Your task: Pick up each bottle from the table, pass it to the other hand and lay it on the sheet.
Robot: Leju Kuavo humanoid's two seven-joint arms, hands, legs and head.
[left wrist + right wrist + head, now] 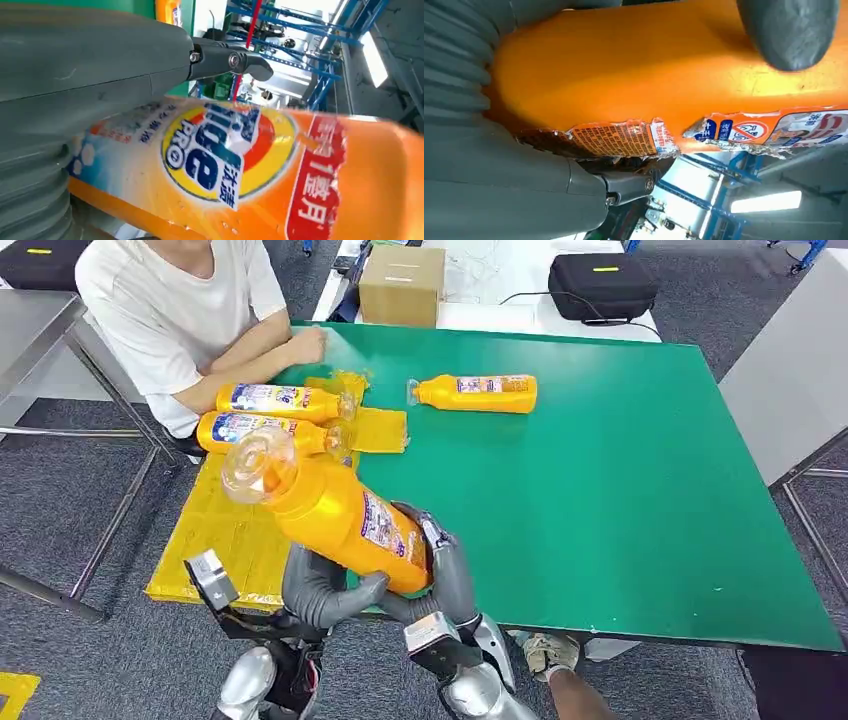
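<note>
An orange detergent bottle [340,515] with a clear cap is held tilted above the table's near edge, cap up and toward the left. My left hand [328,592] is under its middle and my right hand [448,570] grips its base end. Up close, the left hand [90,75] lies along the bottle's label [220,160]. The right hand [499,175] wraps the bottle [649,65], its thumb [789,30] pressing on it. Two more bottles [270,398] [258,428] lie on the yellow sheet [230,540]. Another bottle [480,392] lies on the green table [600,490].
A person in a white shirt [180,310] sits at the table's far left corner, an arm resting by the sheet. A cardboard box [402,285] and a black case [603,285] stand beyond the far edge. A metal table [30,330] is at the left.
</note>
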